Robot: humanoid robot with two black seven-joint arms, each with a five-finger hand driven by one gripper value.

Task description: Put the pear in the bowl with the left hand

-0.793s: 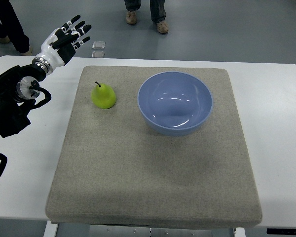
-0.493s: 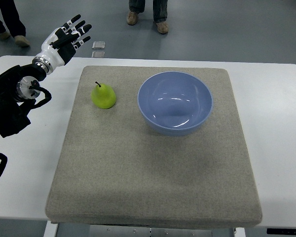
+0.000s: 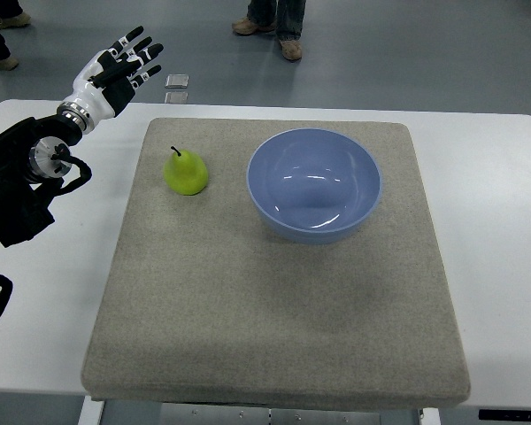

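The small yellow-green pear [image 3: 186, 172] stands upright near the far left corner of the grey felt mat [image 3: 274, 310], ungrasped, beside the empty pale blue bowl [image 3: 314, 184]. The white-and-black left hand [image 3: 115, 69] hovers beyond the mat's far left corner, fingers spread wide and empty. Reaching, grasping and placing all remain.

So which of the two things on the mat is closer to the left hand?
The green pear, standing at the mat's left side. The blue bowl lies farther right. The open left hand touches neither.

White robot hand [image 3: 115, 66], blk fingers, blk arm.
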